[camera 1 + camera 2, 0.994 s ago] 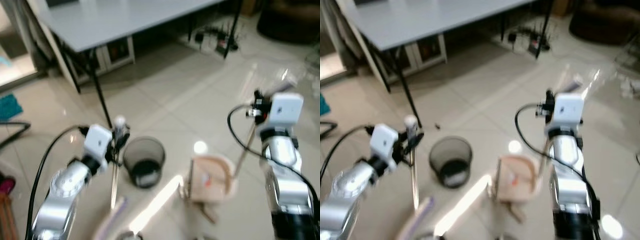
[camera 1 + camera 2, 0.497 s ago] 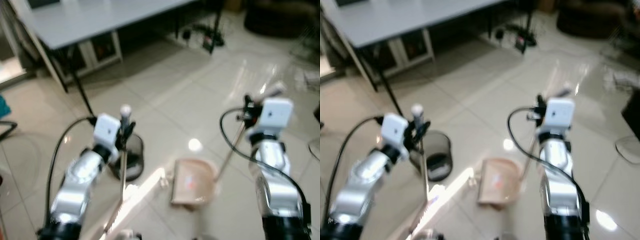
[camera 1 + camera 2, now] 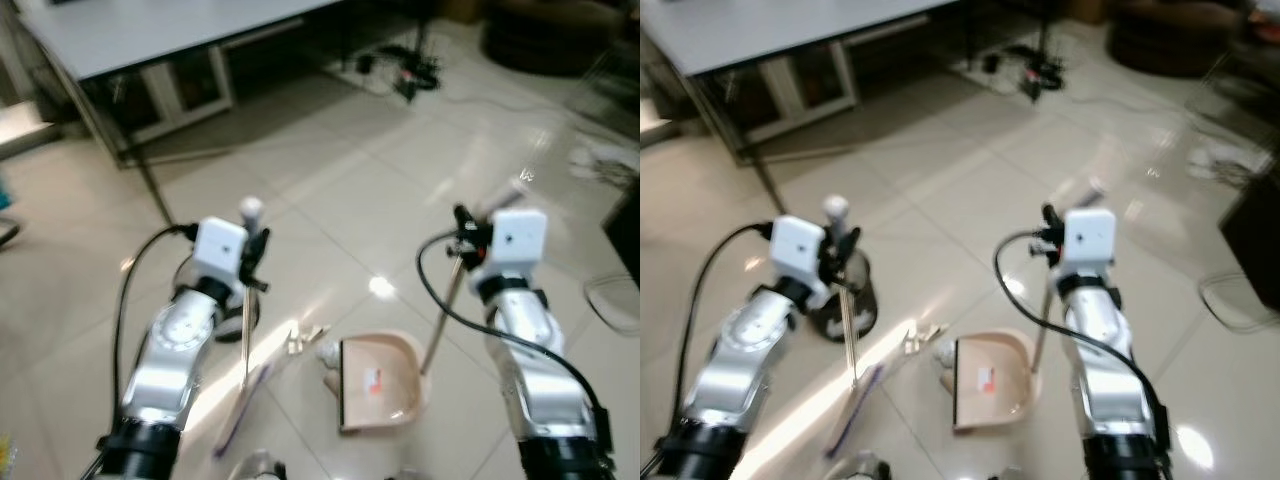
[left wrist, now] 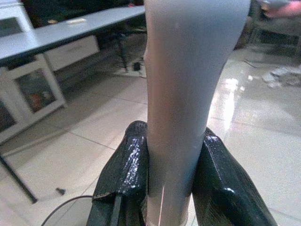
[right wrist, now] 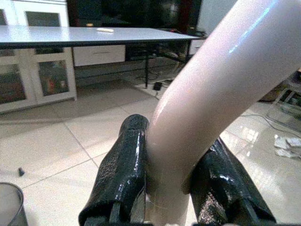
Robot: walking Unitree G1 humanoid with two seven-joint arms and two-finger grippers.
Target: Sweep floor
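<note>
Glossy beige tiled floor [image 3: 330, 170], grey table [image 3: 150, 30] over white cabinets [image 3: 190, 85], tangled cables [image 3: 400, 70] beyond.

Open tiled floor [image 3: 330, 190] ahead; a wastebasket [image 3: 845, 305] and table [image 3: 150, 30] crowd the left.

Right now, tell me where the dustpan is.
The dustpan sits on the floor between the two arms, in the head views, beside the litter; the right gripper holds its long handle.

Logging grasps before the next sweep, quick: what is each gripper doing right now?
Left gripper: shut on the broom handle.
Right gripper: shut on the dustpan handle.
</note>
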